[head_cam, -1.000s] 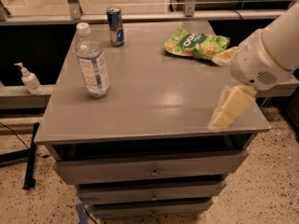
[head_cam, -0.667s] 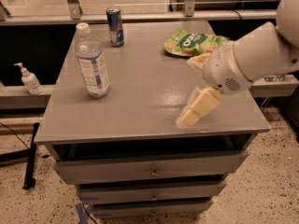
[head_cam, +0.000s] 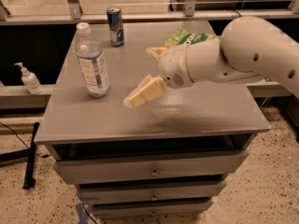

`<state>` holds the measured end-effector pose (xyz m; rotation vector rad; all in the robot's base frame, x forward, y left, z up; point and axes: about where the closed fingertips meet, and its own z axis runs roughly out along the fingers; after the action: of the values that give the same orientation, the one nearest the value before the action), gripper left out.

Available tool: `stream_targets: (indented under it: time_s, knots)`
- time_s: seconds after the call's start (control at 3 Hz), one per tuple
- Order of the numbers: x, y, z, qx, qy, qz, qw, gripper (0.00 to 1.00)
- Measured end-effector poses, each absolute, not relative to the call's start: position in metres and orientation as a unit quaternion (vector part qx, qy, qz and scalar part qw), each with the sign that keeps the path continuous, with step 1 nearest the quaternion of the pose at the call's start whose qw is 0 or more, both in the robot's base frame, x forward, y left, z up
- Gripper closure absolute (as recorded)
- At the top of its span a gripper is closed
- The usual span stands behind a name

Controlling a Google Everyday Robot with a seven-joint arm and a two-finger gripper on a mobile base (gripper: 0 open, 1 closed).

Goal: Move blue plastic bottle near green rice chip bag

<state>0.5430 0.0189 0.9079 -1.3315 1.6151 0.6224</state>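
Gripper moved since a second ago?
Yes. The gripper went left across the grey table, from its right edge toward the tall clear plastic bottle.

Bottle: we are seeing the blue plastic bottle [head_cam: 92, 64] standing up, left.
Bag: the green rice chip bag [head_cam: 194, 37] is lying back right.
Gripper: the gripper [head_cam: 139, 76] is hovering between them, fingers apart.

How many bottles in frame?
2: water bottle stands on the table's left side; pump bottle on the ledge further left; gripper hovers mid-table, right of the water bottle; arm may hide others.
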Motion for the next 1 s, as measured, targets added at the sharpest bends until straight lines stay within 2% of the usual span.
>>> stream_targets:
  time_s: [0.67,1.0]
  knots:
    - [0.597,0.095,0.908,-0.505,0.615,0.307,0.522,0.0]
    - [0.608,0.119,0.906,-0.49,0.612,0.328,0.527,0.0]
